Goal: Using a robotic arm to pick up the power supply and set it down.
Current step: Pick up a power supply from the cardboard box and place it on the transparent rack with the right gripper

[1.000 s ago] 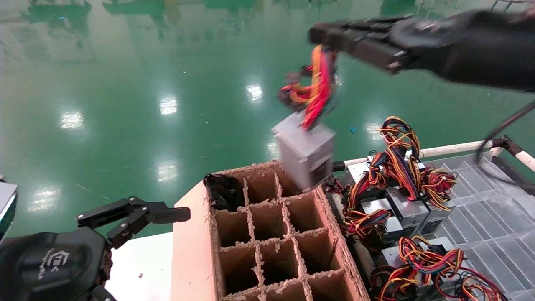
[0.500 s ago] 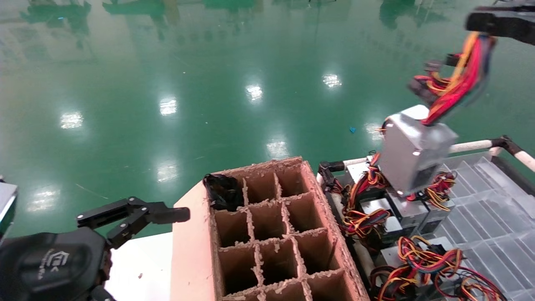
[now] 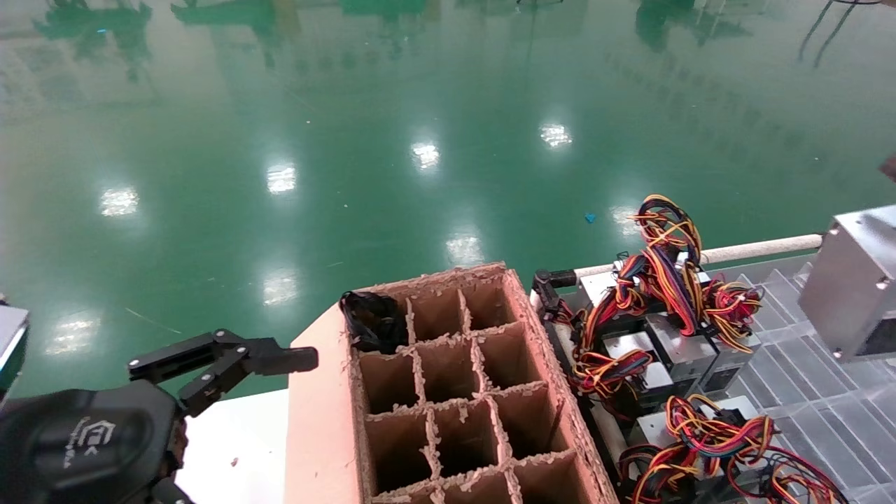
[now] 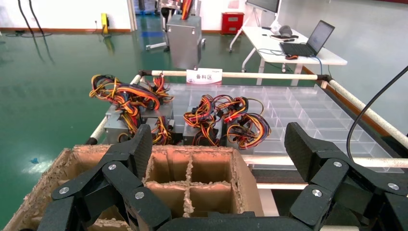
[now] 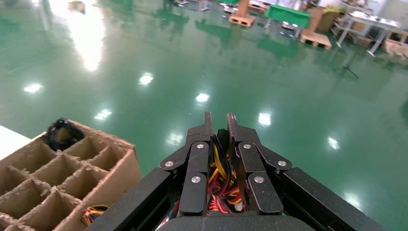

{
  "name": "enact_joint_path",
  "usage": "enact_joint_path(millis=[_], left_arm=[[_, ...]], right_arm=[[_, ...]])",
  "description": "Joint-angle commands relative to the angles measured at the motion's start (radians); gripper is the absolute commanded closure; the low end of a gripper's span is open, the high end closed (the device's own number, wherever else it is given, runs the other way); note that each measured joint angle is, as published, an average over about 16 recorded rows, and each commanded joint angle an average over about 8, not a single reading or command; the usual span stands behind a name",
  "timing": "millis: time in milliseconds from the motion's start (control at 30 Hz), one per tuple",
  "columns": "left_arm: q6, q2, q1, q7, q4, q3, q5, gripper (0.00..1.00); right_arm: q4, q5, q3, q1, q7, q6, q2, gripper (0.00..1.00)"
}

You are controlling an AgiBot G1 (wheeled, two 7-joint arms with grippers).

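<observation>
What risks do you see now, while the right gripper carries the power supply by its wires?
1. The right gripper pinches only the red, orange and yellow wire bundle, so the grey metal power supply box hangs free and may swing or slip.
2. It hangs above the clear plastic divided tray, beside other wired units; the cables could snag.

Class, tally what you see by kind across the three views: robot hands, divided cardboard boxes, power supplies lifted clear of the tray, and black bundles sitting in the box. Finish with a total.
hands: 2 (left hand, right hand)
cardboard box: 1
power supply held aloft: 1
black bundle: 1
Total: 5
</observation>
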Motion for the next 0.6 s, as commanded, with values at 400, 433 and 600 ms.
enact_joint_path(millis=[400,433,600], left_arm=[[0.000,0.000,0.000,0.000,0.000,0.000,0.000,0.00],[0.000,0.000,0.000,0.000,0.000,0.000,0.000,0.00],[0.000,0.000,0.000,0.000,0.000,0.000,0.000,0.00]], right_arm=[[-0.138,-0.026,-0.053,-0.044,-0.067,0.010,0.014,1.00],[-0.152,-0.024,-0.055,-0.054,-0.073,0.010,0.009,1.00],[-0.214,-0.008,-0.065,-0.109,-0.106,0.005,-0.018,1.00]])
